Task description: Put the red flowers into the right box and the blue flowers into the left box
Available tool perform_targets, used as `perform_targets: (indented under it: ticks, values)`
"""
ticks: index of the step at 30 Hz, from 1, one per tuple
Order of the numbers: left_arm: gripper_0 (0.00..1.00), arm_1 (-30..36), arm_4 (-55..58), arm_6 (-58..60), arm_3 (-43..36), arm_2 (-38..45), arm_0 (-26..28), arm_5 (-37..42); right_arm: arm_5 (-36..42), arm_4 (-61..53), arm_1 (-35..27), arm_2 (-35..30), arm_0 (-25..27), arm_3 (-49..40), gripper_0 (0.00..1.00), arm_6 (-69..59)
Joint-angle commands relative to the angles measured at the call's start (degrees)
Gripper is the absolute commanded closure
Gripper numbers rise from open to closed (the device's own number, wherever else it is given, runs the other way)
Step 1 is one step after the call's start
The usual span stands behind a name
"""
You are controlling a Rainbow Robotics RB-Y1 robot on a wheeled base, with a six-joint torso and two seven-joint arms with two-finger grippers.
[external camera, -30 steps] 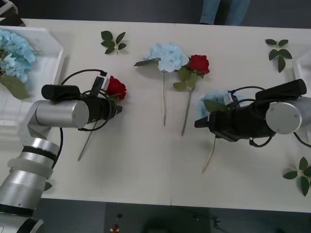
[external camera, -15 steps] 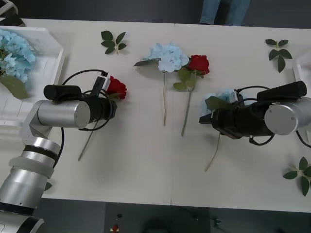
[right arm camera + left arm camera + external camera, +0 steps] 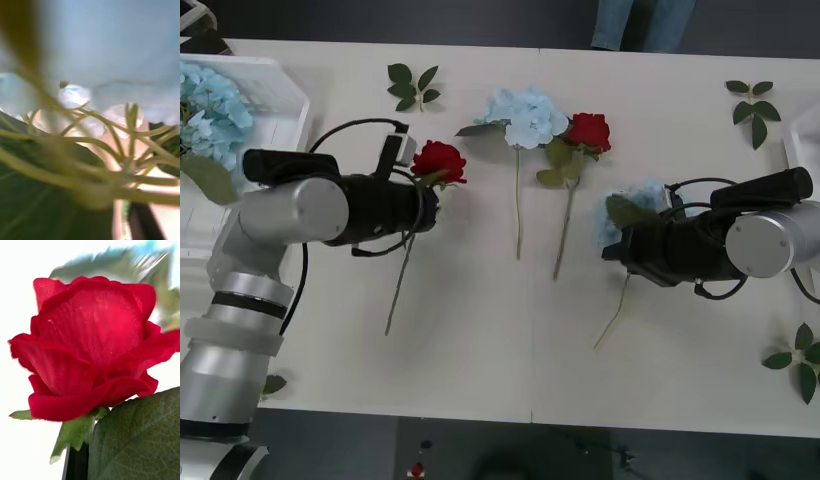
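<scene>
Holding a red rose (image 3: 439, 160) by its upper stem, the left gripper (image 3: 420, 200) sits left of table centre, stem trailing toward the robot; its fingers appear pinched on the stem. That rose belongs in the right box (image 3: 808, 140), well across the table. The left box (image 3: 285, 120) already holds blue flowers (image 3: 210, 110). Right gripper (image 3: 620, 245) is closing on a pale blue cluster (image 3: 630, 205), not yet clamped at its stem, and must travel left.
</scene>
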Motion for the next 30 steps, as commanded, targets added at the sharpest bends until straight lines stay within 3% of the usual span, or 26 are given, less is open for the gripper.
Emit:
perform_targets:
  ticks: [1, 15, 17, 18, 19, 21, 23, 30]
  values:
    - [1.00, 0.60, 7.99, 1.40, -6.11, 6.03, -0.30, 6.17, -0.92, 0.28, -0.67, -0.89, -1.92, -0.54, 1.00, -1.40]
    - [1.00, 0.51, 37.70, -7.57, -7.07, 17.72, -0.04, 22.69, -0.92, 0.28, -0.67, -0.89, -1.92, -0.54, 0.99, -1.40]
    - [1.00, 0.51, 41.39, -9.32, -6.99, 17.54, 0.58, 22.78, -0.92, 0.28, -0.67, -0.89, -1.92, -0.54, 0.85, -1.40]
    - [1.00, 0.51, 42.89, -10.29, -6.99, 17.28, 0.76, 22.69, -1.01, 0.28, -0.67, -0.89, -1.92, -0.54, 0.68, -1.40]
    - [1.00, 0.33, 44.91, -12.14, -6.99, 16.84, 1.19, 22.69, -1.09, 0.19, -0.76, -0.89, -1.92, -0.54, 0.44, -1.40]
    - [1.00, -0.20, 47.54, -14.86, -6.99, 16.31, 1.55, 22.69, -1.36, 0.28, -0.67, -0.89, -1.92, -0.54, 0.16, -1.40]
    - [1.00, -0.99, 49.30, -17.23, -6.99, 15.78, 1.90, 22.69, -1.36, 0.19, -0.76, -0.89, -1.92, -0.54, 0.00, -1.40]
    - [1.00, -3.53, 52.29, -28.13, -6.99, 11.92, 4.36, 17.95, -1.97, -0.95, -0.84, -0.89, -1.92, -0.54, 0.00, -1.13]
